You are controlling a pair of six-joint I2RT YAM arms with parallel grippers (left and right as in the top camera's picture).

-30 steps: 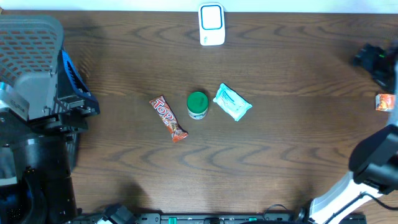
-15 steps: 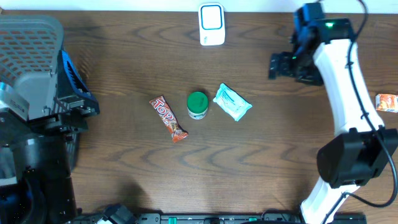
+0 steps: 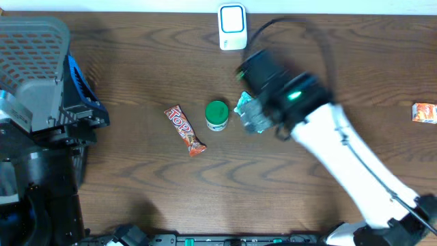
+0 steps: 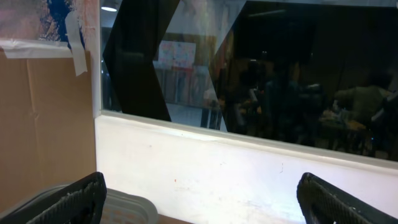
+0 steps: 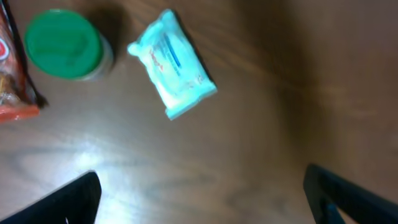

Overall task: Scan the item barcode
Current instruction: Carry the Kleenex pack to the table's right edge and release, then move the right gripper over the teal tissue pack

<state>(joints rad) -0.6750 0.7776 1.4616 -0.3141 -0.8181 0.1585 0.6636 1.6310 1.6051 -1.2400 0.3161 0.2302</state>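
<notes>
Three items lie mid-table: a red candy bar [image 3: 185,130], a green-lidded jar [image 3: 217,115] and a teal wipes packet [image 3: 244,104]. The white scanner [image 3: 232,26] stands at the far edge. My right gripper [image 3: 259,121] is blurred in the overhead view and partly covers the packet. In the right wrist view it [image 5: 202,199] is open and empty over bare wood, with the packet [image 5: 172,63] just ahead of it and the jar [image 5: 64,43] to the left. My left gripper [image 4: 202,208] is open and empty, facing a wall and window.
A grey basket [image 3: 34,48] stands at the back left, and its rim [image 4: 124,208] shows in the left wrist view. A small orange item [image 3: 423,112] lies at the far right edge. The left arm's body [image 3: 41,137] fills the left side.
My right arm has swung in fast from the far right edge, past the back right of the table, to above the teal packet. The items and the left arm have not moved.
</notes>
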